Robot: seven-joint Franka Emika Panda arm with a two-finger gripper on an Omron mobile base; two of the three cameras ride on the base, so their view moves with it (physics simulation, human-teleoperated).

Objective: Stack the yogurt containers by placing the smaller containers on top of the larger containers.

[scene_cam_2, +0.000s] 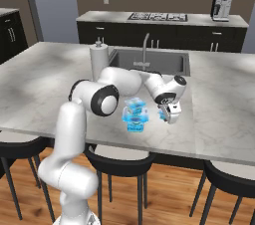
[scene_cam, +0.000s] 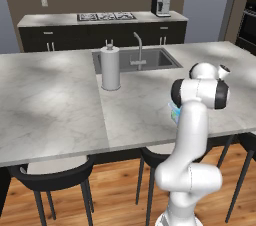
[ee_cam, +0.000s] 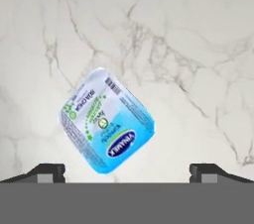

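Note:
The smaller container point(ee_cam: 105, 122), a light-blue pack with a white label top, lies on the marble counter and looks turned about an eighth of a turn relative to my fingers. It sits between my two fingertips, closer to the left one. My gripper point(ee_cam: 127, 171) is open above it and holds nothing. In the right base view the gripper point(scene_cam_2: 170, 115) hangs low over the counter near its front edge, with a bit of the smaller container point(scene_cam_2: 162, 114) showing beside it. The larger container point(scene_cam_2: 135, 117), a teal pack with a whitish top, stands just to the left, apart from the gripper. The larger container point(scene_cam: 174, 112) shows partly behind my arm.
A tall white paper-towel roll point(scene_cam: 110, 68) stands beside the sink point(scene_cam: 159, 59) and its faucet point(scene_cam: 138, 45), behind the packs. Black stools point(scene_cam_2: 119, 164) sit under the counter's front edge point(scene_cam_2: 149, 147). A coffee machine point(scene_cam: 160, 4) is on the back counter.

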